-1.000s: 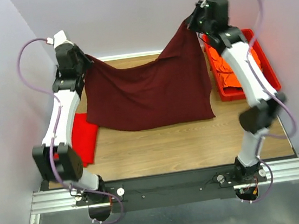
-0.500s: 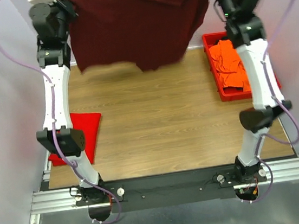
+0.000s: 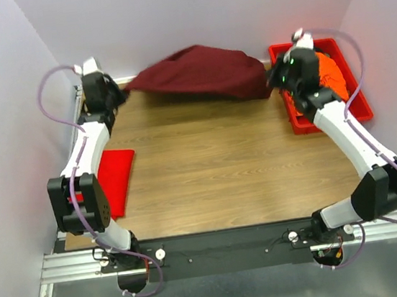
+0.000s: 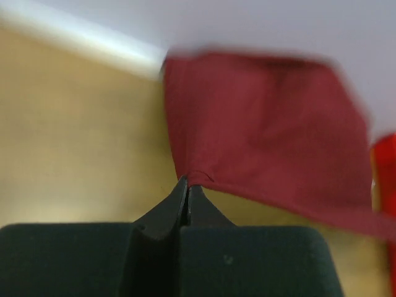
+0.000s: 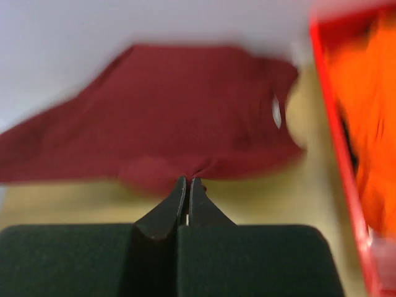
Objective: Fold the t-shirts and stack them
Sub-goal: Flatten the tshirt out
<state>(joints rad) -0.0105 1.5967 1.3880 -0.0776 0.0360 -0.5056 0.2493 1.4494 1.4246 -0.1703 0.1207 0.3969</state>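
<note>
The dark maroon t-shirt [image 3: 200, 74] hangs stretched between my two grippers at the far edge of the table, billowing low over the wood. My left gripper [image 3: 121, 94] is shut on its left edge, seen in the left wrist view [image 4: 187, 179] with the shirt [image 4: 266, 130] spreading away to the right. My right gripper [image 3: 275, 80] is shut on its right edge [image 5: 187, 179], the shirt [image 5: 185, 124] spreading ahead. The bright red t-shirt [image 3: 112, 179] lies folded at the table's left edge. The bright orange t-shirt [image 3: 327, 75] lies crumpled in the bin.
The rigid red plastic bin [image 3: 300, 123] stands at the far right of the wooden table [image 3: 215, 168], also at the right in the right wrist view [image 5: 337, 154]. Lavender walls close the back and both sides.
Both grippers swung the maroon shirt up high and then brought it down toward the far edge of the table. It was hanging spread open, and now billows low and bunched.
</note>
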